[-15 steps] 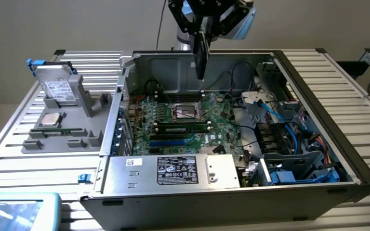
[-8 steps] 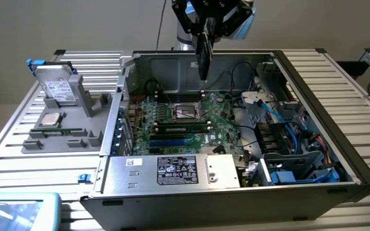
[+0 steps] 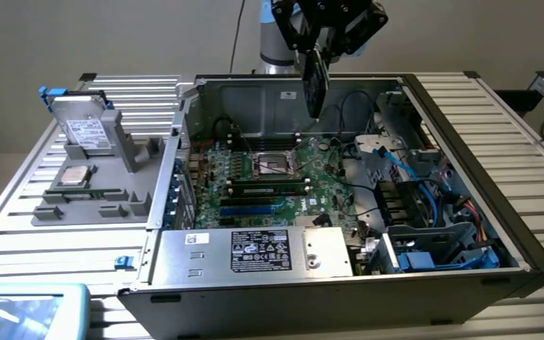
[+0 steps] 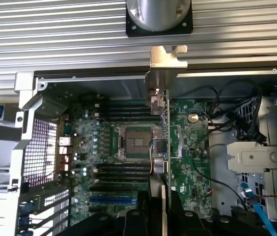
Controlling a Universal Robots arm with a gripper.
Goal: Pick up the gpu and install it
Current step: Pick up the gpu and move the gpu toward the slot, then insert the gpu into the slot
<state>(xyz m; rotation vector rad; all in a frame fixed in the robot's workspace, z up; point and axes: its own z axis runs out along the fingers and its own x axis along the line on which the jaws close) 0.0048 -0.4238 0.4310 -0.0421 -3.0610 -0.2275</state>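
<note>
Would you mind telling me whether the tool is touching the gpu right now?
Touching. The exterior view shows the gpu hanging edge-on above the open case, its upper end clamped in the tool.

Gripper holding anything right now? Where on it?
Yes: the gripper pinches the gpu across its flat faces, at the end away from its silver bracket.

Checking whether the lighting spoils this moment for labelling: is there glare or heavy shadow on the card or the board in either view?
Exterior view: light is even; the gpu, held by the gripper, reads as a dark edge-on slab, and the power supply cover has a bright sheen. Wrist view: the ribbed table and the bracket glare, the gripper is in shadow, and the motherboard is evenly lit.
</note>
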